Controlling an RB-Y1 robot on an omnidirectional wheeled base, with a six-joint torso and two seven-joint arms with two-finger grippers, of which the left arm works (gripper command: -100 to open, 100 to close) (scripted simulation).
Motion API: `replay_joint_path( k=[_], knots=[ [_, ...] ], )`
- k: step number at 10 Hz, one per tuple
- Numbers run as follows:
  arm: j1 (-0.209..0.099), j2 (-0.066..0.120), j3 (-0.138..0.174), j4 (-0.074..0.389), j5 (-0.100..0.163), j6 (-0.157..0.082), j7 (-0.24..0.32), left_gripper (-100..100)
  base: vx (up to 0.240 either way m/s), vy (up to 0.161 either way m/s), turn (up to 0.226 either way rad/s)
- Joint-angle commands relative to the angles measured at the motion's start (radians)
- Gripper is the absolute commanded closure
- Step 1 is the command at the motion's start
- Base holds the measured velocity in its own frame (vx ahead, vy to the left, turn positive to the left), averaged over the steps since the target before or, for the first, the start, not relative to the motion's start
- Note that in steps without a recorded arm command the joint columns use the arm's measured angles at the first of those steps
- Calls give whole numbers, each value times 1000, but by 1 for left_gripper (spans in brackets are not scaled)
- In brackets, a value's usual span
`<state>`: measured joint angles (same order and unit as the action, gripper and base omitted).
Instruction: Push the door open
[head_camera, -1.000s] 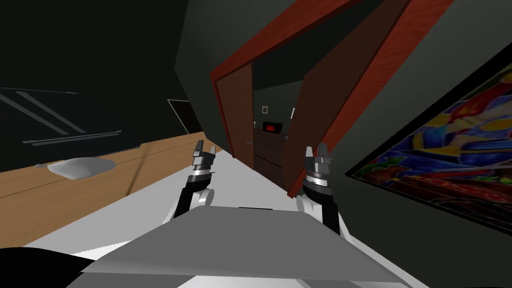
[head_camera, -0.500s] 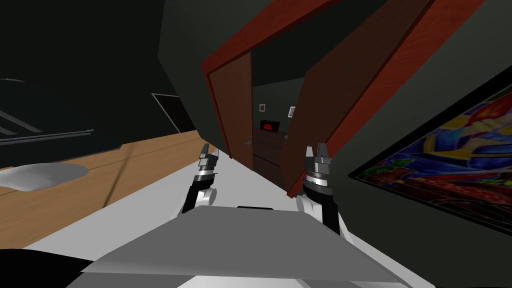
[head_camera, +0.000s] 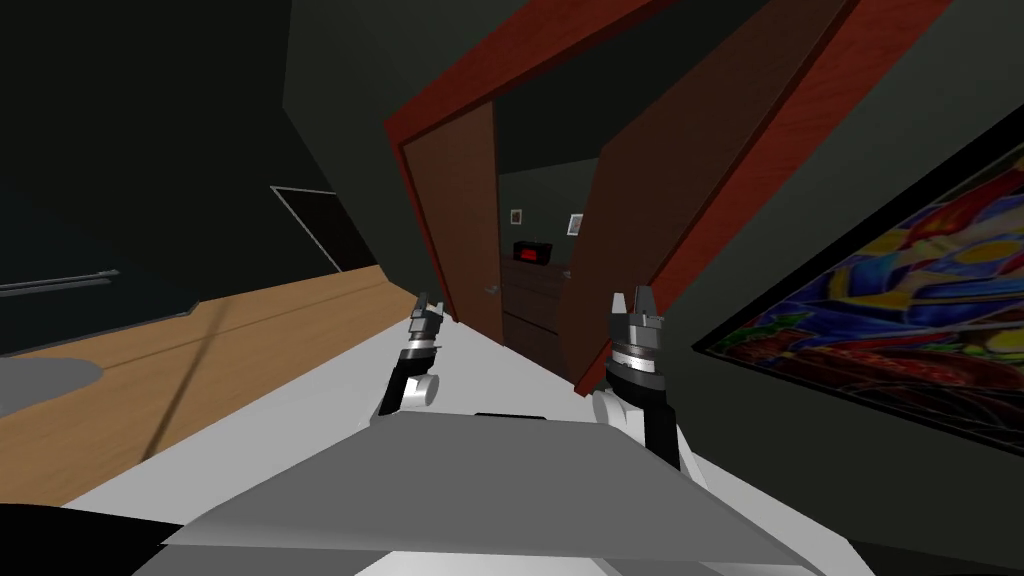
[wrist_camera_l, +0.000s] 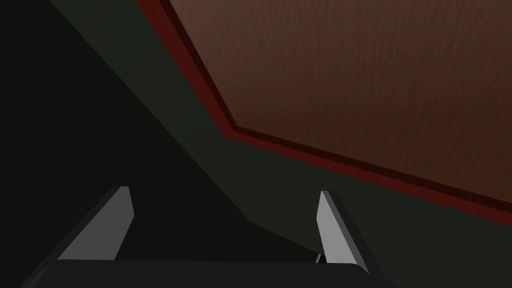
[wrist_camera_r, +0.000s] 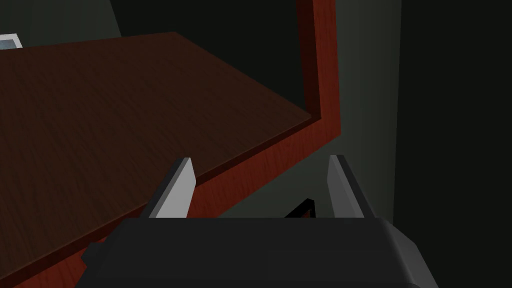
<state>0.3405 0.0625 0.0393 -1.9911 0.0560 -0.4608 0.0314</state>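
Facing the red door frame (head_camera: 440, 95), you have the brown wood-grain door (head_camera: 690, 190) standing ajar just ahead of your right gripper (head_camera: 632, 297). That gripper is empty with its fingers spread, and so is your left gripper (head_camera: 430, 303). Expect a rigid slab that swings on its hinges rather than flexing. Don't grasp it; press its flat face near the free edge, away from the hinge side.
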Motion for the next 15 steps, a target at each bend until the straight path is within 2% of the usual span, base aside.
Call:
replay_joint_path(
  k=[1,4,5,7,8,10,11,13,14,15],
  knots=[
    [-4,1,-2,31,0,-16,-1,-100,53,60,-41],
    [-41,8,-3,127,4,-40,-4,-100,55,60,-125],
    [-41,8,-3,137,4,-40,-4,-100,55,75,-53],
    [-67,12,-4,204,6,-57,-6,-100,64,72,-121],
    [-67,12,-4,210,6,-57,-6,-100,41,64,-60],
    [-95,15,-5,280,9,-75,-8,-100,55,71,-129],
    [-95,15,-5,288,9,-75,-8,-100,48,60,-67],
    [-123,18,-6,353,11,-94,-10,-100,53,64,-130],
    [-123,18,-6,366,11,-94,-10,-100,29,66,-60],
    [-137,19,-7,402,13,-103,-11,-100,45,70,-114]
  ],
)
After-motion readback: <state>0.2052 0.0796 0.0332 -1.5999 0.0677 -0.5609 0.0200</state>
